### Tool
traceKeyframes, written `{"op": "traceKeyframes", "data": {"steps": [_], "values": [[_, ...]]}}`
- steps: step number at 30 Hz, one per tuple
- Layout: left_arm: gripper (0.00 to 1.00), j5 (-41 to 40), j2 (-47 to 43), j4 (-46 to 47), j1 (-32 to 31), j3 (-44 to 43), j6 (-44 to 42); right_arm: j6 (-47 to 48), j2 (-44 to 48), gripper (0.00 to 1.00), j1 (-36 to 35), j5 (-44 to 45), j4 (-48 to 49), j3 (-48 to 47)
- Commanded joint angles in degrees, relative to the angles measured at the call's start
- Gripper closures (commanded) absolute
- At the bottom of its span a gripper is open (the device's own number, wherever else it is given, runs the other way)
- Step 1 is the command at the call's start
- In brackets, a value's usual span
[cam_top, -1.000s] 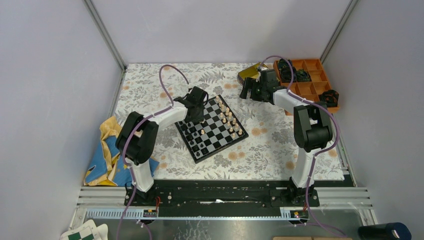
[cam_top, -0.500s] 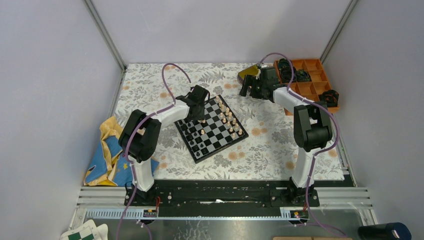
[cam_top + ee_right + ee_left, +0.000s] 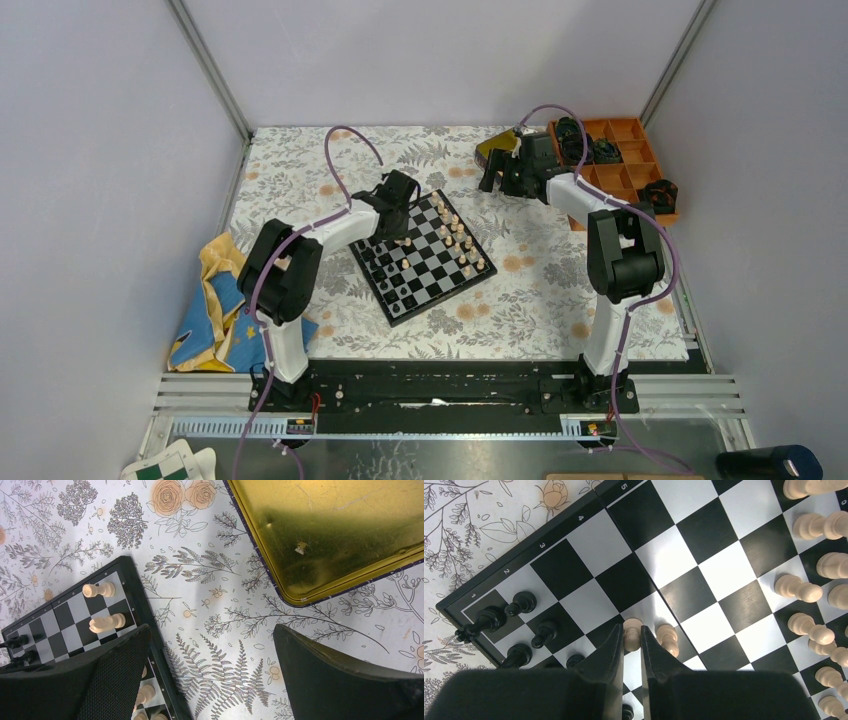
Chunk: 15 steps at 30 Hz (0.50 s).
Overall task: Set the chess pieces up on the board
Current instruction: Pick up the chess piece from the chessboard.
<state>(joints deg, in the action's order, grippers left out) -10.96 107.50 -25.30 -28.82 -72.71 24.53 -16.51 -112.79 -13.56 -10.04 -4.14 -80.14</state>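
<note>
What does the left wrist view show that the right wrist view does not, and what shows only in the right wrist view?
Only the left wrist view: the rim numbers, 1 to 5, and the left jaws shut on a tan piece. Only the right wrist view: the gold tin and the right jaws, standing wide open. Both: the chessboard, other tan pieces and the floral tablecloth.

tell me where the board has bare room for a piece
Bare: the middle squares of the board, between the black pieces at the numbered corner and the tan pieces opposite. Crowded: both those sides, and around the left gripper holding a tan piece.
</note>
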Motion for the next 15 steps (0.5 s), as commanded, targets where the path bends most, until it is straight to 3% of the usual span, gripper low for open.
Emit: {"op": "traceKeyframes", "data": {"steps": [1,15], "values": [[1.0,-1.98,-1.47,1.55,0.08,-2.73,-0.6,0.69,0.1,0.0,0.29,0.61,0.29,-2.57],[1.0,-1.67,8.31,1.43,0.08,-19.13,-0.84,0.51,0.5,0.0,0.43,1.63,-0.34,-3.77]]}}
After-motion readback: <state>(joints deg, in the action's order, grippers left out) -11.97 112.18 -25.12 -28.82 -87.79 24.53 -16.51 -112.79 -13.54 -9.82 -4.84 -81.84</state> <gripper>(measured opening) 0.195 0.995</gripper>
